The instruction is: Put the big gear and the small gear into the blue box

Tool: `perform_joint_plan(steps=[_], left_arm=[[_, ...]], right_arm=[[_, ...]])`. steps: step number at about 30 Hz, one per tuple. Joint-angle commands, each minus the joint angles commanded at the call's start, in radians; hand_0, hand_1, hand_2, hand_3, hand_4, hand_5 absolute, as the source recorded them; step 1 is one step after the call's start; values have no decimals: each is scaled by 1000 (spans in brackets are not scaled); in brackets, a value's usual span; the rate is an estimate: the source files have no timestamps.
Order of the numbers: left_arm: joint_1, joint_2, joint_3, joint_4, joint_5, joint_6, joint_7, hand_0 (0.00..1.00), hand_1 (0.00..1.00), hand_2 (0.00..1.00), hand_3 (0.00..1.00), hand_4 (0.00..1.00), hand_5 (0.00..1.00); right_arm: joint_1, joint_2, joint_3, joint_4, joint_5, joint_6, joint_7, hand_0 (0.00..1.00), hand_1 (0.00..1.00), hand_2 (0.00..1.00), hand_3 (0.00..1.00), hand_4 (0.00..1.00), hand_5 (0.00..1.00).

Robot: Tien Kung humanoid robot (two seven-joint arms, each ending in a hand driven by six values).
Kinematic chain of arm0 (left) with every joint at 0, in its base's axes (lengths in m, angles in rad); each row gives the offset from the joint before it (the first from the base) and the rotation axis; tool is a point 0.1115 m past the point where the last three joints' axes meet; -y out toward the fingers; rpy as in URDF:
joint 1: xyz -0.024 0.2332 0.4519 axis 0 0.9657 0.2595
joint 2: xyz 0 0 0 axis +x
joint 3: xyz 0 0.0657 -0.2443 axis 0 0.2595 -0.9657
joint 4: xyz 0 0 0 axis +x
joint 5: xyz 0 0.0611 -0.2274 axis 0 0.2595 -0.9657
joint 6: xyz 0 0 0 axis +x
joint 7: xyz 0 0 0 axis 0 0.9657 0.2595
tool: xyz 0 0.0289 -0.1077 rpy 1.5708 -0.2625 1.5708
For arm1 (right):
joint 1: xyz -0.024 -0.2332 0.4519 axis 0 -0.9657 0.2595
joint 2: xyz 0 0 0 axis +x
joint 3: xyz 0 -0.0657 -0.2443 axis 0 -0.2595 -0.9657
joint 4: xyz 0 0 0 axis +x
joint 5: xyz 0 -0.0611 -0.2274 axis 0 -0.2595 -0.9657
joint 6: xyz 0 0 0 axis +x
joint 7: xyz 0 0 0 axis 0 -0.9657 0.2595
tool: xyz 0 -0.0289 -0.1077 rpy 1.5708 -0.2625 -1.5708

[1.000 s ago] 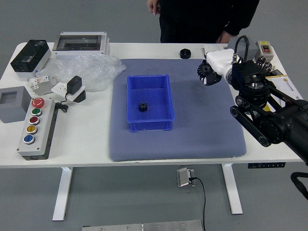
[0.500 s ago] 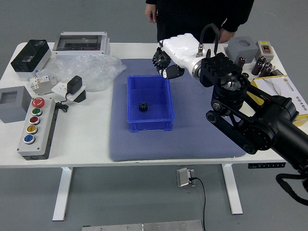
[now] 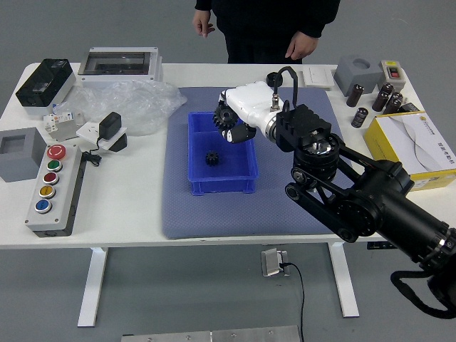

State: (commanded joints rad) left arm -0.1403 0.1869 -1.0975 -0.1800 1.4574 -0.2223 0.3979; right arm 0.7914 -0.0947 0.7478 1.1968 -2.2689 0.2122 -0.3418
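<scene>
My right hand [image 3: 234,127] reaches in from the right, its white back and black fingertips over the upper part of the blue box [image 3: 222,187]. The big gear [image 3: 223,115], dark and toothed, is held at the fingertips above the box's back area. Inside the box, toward its left side, lies the small gear [image 3: 212,158], black and apart from the hand. The hand hides the box's upper right corner. My left hand is out of view.
The box stands on a blue-grey mat [image 3: 285,214]. A button panel [image 3: 50,199] and plastic wrap [image 3: 142,107] are at left. Right are a yellow box [image 3: 413,146] and dark cylinders [image 3: 360,117]. Behind the table stands a person, hands lowered; a black round object [image 3: 274,79] is near.
My right hand has carried the big gear leftward from the mat's right side to over the box. The person has shifted left. The small gear has stayed put.
</scene>
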Motion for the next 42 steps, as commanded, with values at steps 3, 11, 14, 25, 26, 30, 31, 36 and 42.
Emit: perform_joint_plan(steps=[3,11,14,25,26,30,31,36,42], left_arm=[[0,-1,1,0,-1,0,0,829,790,780,760,666,357],[1,-2,0,0,-1,-1,1,829,790,780,760,666,357],[1,-3,0,0,-1,-1,1,829,790,780,760,666,357],[2,0,0,0,-5,-1,1,829,790,780,760,666,357],[3,0,0,0,-6,0,1,829,790,780,760,666,357],[4,2,-1,0,-8,1,1,829,790,780,759,666,358],[4,2,-1,0,-9,1,1,829,790,780,759,666,358],[3,3,1,0,-13,2,0,829,790,780,759,666,358],[2,1,-1,0,-12,3,-1,829,790,780,759,665,357]], right_arm=[[-3,4,0,-7,0,8,2,538,432,465,500,557,320],[-1,11,20,-6,0,60,2,646,600,741,902,858,582],[1,11,25,-2,0,71,2,646,600,741,902,858,582],[-3,-34,90,92,0,109,-9,695,660,790,879,889,605],[-5,-47,100,109,0,112,-10,695,660,790,879,889,605],[-25,-105,148,177,0,121,-14,698,672,778,857,866,599],[-34,-121,163,193,0,122,-15,698,672,778,857,866,599],[-93,-190,254,248,9,107,-16,758,717,815,876,785,593],[-173,-226,391,229,128,23,6,820,779,857,901,703,598]])
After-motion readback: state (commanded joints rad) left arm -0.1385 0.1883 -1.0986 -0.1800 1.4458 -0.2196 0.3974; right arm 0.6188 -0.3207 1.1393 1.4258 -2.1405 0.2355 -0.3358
